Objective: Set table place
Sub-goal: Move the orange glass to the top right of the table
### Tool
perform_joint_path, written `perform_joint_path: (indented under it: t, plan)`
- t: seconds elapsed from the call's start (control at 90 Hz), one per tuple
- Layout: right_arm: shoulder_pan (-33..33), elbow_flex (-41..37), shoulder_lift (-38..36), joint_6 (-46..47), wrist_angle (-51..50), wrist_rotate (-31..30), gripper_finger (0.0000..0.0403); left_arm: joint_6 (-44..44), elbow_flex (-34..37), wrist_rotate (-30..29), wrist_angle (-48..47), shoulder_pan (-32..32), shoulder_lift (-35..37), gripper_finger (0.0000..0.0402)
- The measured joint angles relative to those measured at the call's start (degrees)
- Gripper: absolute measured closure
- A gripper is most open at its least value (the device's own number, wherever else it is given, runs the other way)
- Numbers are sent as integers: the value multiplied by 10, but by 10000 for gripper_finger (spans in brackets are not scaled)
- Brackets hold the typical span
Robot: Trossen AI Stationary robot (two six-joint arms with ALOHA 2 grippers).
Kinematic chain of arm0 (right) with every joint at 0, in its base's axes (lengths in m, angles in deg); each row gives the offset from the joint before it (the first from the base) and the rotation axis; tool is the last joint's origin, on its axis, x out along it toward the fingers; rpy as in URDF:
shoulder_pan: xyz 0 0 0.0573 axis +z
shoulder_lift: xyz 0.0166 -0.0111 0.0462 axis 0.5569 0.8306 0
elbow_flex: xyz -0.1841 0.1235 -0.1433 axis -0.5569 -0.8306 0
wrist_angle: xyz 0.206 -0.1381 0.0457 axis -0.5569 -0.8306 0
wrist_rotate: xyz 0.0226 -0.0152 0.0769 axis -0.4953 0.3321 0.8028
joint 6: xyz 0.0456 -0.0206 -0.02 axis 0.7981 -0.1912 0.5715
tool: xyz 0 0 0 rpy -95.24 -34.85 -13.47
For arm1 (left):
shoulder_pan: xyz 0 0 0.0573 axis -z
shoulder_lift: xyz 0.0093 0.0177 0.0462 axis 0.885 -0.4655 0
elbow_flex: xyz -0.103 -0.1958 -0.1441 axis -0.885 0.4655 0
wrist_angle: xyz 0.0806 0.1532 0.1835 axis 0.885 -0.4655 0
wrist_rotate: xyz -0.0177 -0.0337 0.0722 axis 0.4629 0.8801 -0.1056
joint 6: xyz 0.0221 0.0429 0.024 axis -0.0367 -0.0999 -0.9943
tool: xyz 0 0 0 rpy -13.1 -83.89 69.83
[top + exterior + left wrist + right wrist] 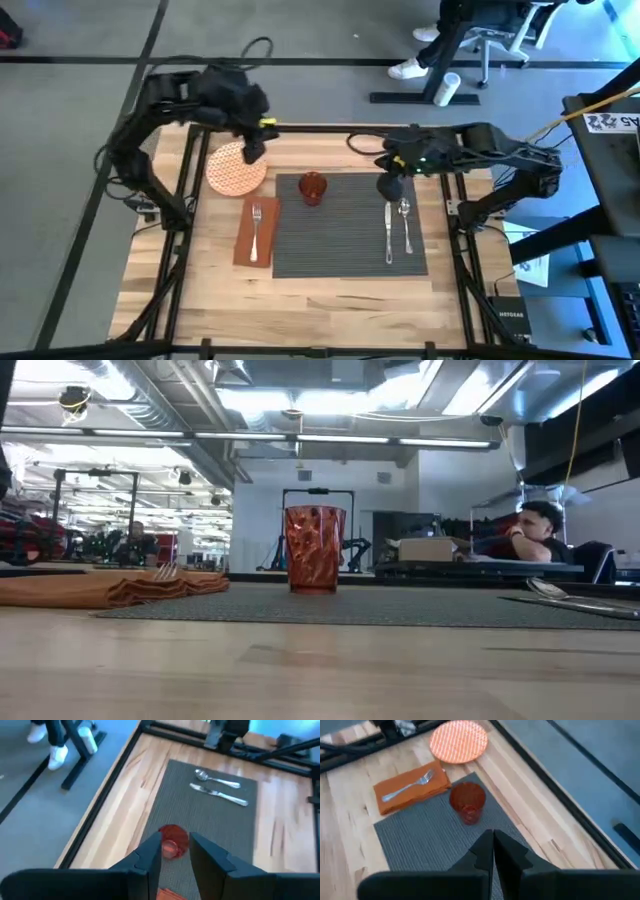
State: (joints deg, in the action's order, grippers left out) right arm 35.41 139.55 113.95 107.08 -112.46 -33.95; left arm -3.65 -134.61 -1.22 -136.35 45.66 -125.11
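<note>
We hover our left gripper (pixel 254 152), fingers apart, over the plate (pixel 235 167), which sits off the placemat (pixel 350 228) beside the napkin (pixel 255 232). Right gripper (pixel 389 186) waits closed above the knife (pixel 388 232). Next, probably: plate to centre.

Cup (pixel 312 187) on placemat (pixel 345 235), plate (pixel 236 167) left, off it

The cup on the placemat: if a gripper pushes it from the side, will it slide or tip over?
The cup looks taller than wide and narrows toward its base, so a high push would probably tip it. The ribbed placemat likely grips the base, which makes sliding less likely. It stands upright and seems empty, so it is probably light.
</note>
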Motion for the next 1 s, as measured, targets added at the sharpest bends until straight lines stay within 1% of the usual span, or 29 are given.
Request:
perform_joint_path:
  t: [0.1, 0.222, 0.311, 0.433, 0.6, 0.722, 0.833, 1.0]
  plan:
    - [-11, 0, 22, -16, 26, 25, 402, 21, 0, -1, -15, 9, 14, 319]
    - [-13, 0, 46, -46, 72, 30, 402, 55, 0, -1, -38, 18, 24, 319]
    - [-13, 0, 61, -76, 103, 20, 402, 69, 0, -1, -48, 23, 24, 319]
    - [-13, 0, 73, -79, 131, -3, 402, 68, 1, -1, -47, 31, 24, 319]
    - [-13, 0, 74, -90, 135, -31, 402, 67, 1, -1, -47, 33, 24, 319]
    - [-13, 0, 74, -91, 145, -31, 401, 67, 1, -1, -47, 32, 24, 319]
    - [-13, 0, 74, -91, 157, -31, 382, 65, 1, -1, -47, 32, 24, 319]
    - [-13, 0, 74, -91, 160, -32, 328, 64, 1, -1, -47, 32, 23, 319]
